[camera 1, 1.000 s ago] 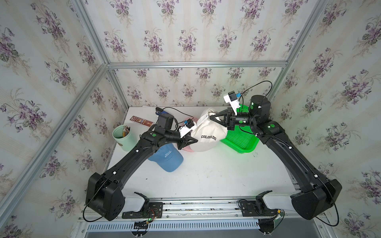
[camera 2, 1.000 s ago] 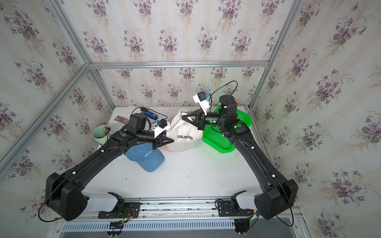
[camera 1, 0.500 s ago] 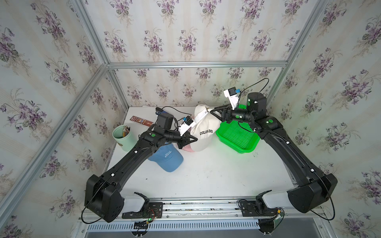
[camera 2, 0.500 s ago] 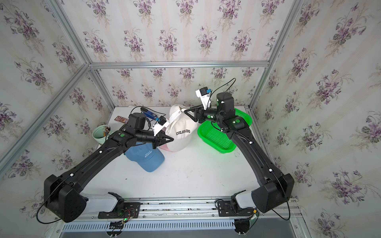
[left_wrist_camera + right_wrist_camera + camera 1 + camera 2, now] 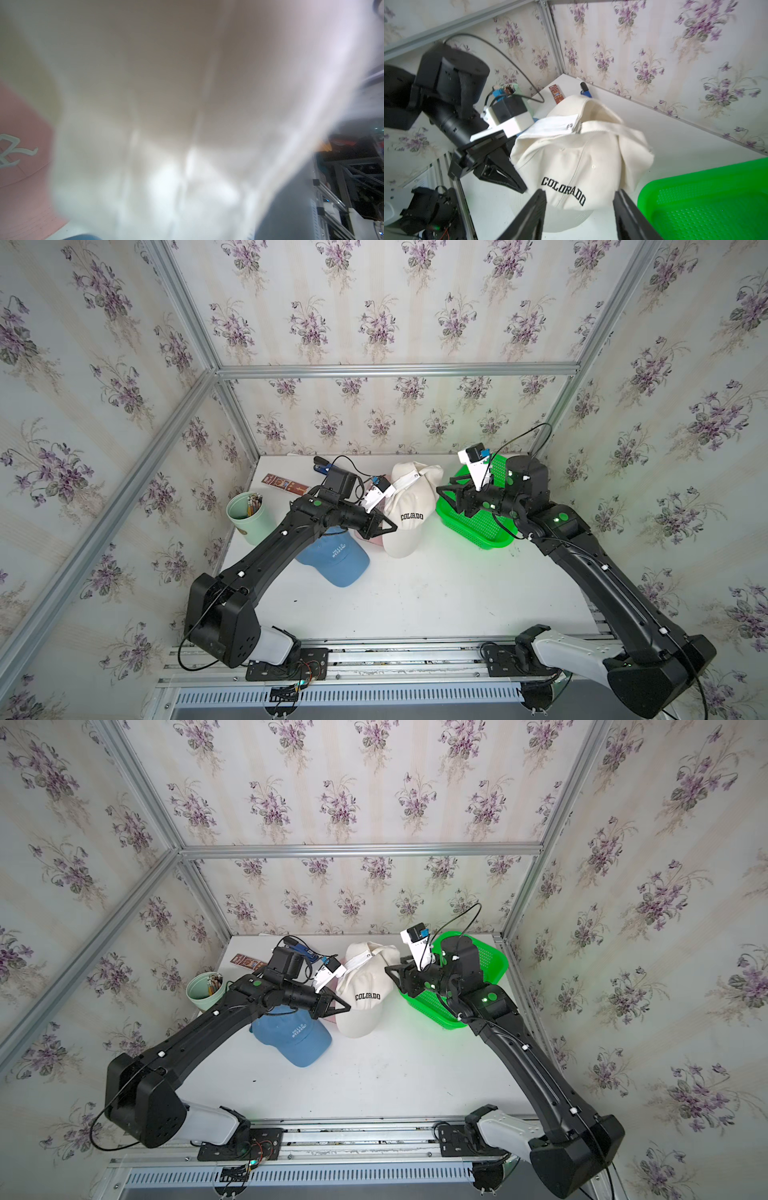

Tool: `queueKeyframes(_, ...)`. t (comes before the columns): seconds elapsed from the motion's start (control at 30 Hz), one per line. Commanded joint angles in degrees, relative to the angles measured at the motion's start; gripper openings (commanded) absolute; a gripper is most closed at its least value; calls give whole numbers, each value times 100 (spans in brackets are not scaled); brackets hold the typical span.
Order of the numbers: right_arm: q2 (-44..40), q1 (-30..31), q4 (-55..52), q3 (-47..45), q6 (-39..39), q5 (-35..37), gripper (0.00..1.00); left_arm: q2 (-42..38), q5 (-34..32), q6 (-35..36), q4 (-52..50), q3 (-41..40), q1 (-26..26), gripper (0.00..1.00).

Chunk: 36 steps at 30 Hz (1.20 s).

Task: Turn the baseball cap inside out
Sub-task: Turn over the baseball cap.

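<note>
The right pincer (image 5: 445, 498), jaws now spread, is releasing the cream cap (image 5: 411, 506) just ahead of it; the left pincer (image 5: 385, 526) is staying pinched on its edge, leaving inversion pending.

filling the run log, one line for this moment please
left gripper: shut on white cap edge | right gripper: open, holding nothing | cap state: not yet inside out
</note>
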Motion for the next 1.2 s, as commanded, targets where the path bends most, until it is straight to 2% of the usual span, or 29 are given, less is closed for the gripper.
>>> queueKeyframes(0.0, 0, 121, 121, -215, -560, 171, 59, 71, 278, -101, -295, 179, -34, 0)
queueKeyframes(0.13, 92, 121, 617, -506, -860, 309, 62, 91, 209, 0, -578, 317, -68, 0)
queueKeyframes(0.4, 727, 130, 1116, -230, -1231, 481, 64, 127, 286, 365, -1046, 516, -218, 0)
queueKeyframes(0.53, 963, 139, 1005, 25, -1435, 429, 64, 138, 388, 652, -1328, 613, -276, 0)
queueKeyframes(0.9, 1486, 130, 177, 411, -2660, -197, 66, 84, 628, 1501, -1895, 781, -351, 0)
queueKeyframes(1.1, 1347, 68, 20, 258, -3758, -736, 68, 127, 683, 1886, -2145, 894, -353, 0)
queueKeyframes(1.17, 1389, -30, -226, 376, -4020, -1107, 68, 158, 661, 2018, -2271, 967, -355, 0)
